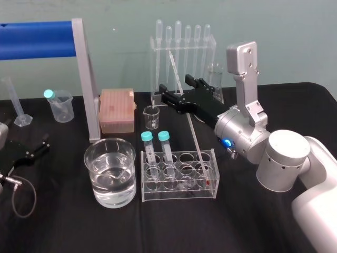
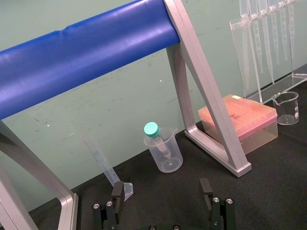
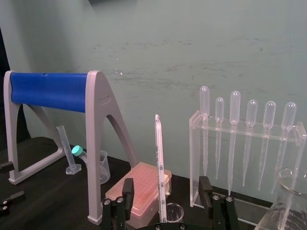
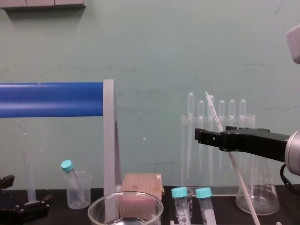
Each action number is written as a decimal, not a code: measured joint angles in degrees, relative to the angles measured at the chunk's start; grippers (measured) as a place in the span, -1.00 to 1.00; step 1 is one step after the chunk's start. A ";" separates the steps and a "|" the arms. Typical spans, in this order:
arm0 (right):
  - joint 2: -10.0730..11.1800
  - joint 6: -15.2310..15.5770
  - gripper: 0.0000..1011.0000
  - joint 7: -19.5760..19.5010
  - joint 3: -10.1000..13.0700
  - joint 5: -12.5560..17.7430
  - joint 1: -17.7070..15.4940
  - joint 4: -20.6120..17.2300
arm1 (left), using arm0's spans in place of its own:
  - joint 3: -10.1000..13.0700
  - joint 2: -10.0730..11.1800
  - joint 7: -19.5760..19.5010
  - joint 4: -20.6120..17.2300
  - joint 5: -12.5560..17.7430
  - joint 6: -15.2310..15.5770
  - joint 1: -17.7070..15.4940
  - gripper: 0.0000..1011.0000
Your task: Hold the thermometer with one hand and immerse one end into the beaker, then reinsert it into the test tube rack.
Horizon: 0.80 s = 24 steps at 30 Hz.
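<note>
Flanking the thermometer (image 1: 192, 132) with clearance both sides, right gripper (image 1: 175, 88) jaws spread wide; left gripper (image 2: 161, 188) parked likewise.

The right gripper (image 1: 176, 90) reaches forward from its bent arm, level above the bench, jaws spread wide. The left gripper (image 1: 35, 148) lies low at the left, jaws parted.

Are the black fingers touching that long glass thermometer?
Apart. In the right wrist view the thermometer stands between the right gripper's open fingers, with space showing on either side.
</note>
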 joint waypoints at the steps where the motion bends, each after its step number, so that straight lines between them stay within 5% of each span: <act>1: 0.00 0.00 0.72 0.00 0.00 0.00 0.00 0.00 | 0.00 0.00 0.00 0.00 0.00 0.00 0.00 0.99; 24: 0.01 0.00 -0.68 -0.08 0.00 0.08 0.00 -0.04 | 0.00 0.00 0.00 0.00 0.00 0.00 0.00 0.99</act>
